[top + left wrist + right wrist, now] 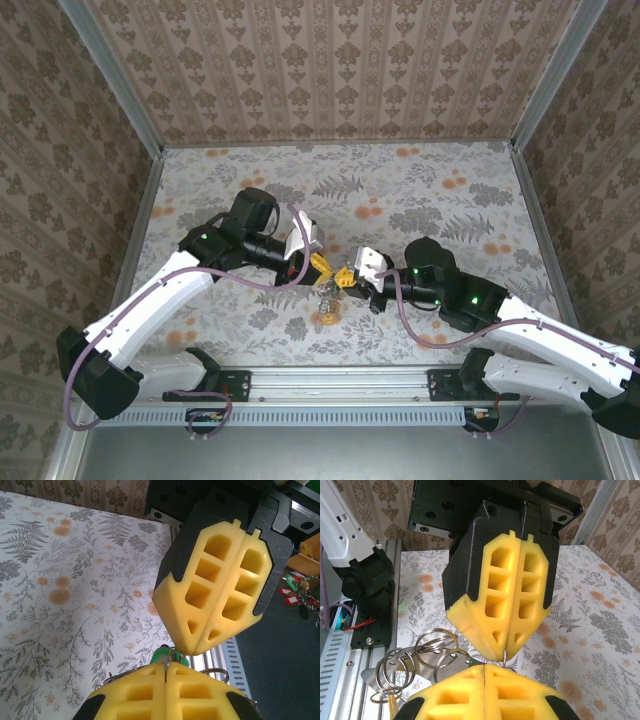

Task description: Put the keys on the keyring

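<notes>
Left claw point(318, 264) clamped on green key point(165, 656); right claw point(352, 280) clamped on keyring point(332, 287), tips nearly touching above counter point(450, 200).

Robot-lab test booth, papered over to look like a home.

Closed in on three sides by flat panels point(330, 60) printed with a brown damask wallpaper pattern, and framed at the corners by bare aluminium posts point(110, 75). Covered across the table with a sheet point(420, 190) of grey fern and orange flower print, homely in look only. Edged along the near side by a slotted aluminium rail point(340, 380), with a left arm point(150, 300) and a right arm point(560, 340), both white and black, bolted to it side by side. Strung with purple cables point(250, 284) along those arms. Fixed to the same rail by a black mounting plate point(370, 635), as seen from the right wrist.
</notes>
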